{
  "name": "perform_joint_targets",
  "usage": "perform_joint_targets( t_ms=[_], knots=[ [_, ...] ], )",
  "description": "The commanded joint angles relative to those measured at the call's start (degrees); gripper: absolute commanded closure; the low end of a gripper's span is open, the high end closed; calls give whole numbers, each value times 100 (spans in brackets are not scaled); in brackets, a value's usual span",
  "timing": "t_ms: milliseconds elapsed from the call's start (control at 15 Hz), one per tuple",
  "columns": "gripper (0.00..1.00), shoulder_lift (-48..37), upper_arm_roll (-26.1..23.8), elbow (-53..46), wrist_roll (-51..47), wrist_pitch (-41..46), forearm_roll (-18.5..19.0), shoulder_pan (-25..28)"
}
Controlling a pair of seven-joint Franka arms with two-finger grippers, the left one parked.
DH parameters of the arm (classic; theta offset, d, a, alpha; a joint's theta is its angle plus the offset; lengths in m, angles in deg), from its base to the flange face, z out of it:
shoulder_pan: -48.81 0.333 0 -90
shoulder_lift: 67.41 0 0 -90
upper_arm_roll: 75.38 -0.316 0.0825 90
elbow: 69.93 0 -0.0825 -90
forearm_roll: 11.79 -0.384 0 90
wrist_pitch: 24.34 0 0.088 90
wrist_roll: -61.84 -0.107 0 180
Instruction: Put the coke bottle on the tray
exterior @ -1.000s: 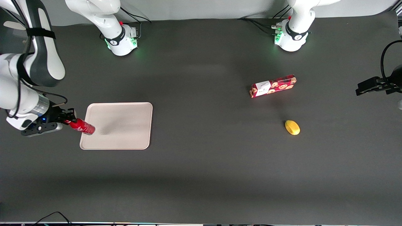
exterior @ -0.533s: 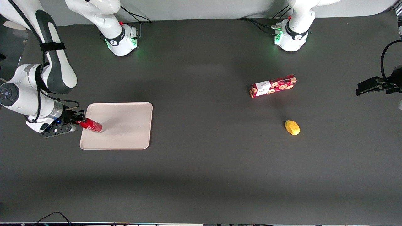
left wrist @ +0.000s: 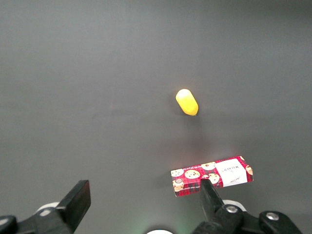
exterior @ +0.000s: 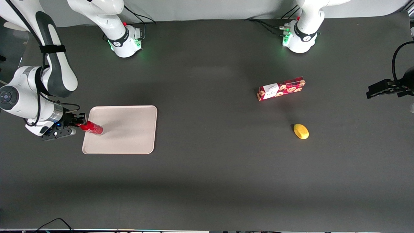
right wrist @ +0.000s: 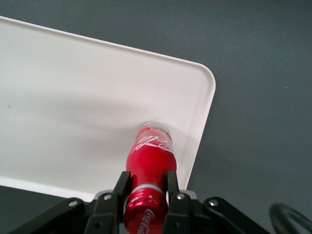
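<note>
Pale beige-pink, flat and rectangular with a low raised rim, the tray (exterior: pixel 126 129) lies toward the working arm's end of the table. The small all-red coke bottle (right wrist: pixel 149 158) stands tilted with its base on the tray just inside one corner, a placement that appears to set it down within the rim. The right gripper (right wrist: pixel 145 200) is clamped on the bottle's neck near the tray's edge; the cap is visible between the fingers (right wrist: pixel 118 192), and whether the base sits flat cannot be determined.

White Coca-Cola script runs along the red coke bottle (right wrist: pixel 150 161) — held in the gripper (right wrist: pixel 145 195). The cookie box (exterior: pixel 281 88) label's print is unreadable.
</note>
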Motion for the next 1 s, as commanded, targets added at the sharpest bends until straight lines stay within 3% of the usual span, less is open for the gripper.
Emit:
perform_joint_targets(
  t_ms=[0, 67, 133, 267, 533, 733, 933],
  knots=[
    [62, -18, -9, 44, 76, -155, 113, -55],
    [55, -18, 0, 44, 76, -146, 113, -55],
    [30, -18, -9, 44, 59, -146, 113, -55],
    [0, -27, -9, 9, 15, -138, 113, -55],
    [0, -237, -17, -394, -21, 63, 34, -29],
    [0, -221, -44, -1412, -81, 976, 16, 49],
    [0, -229, -446, -2195, -993, 1557, -134, 50]
  ],
)
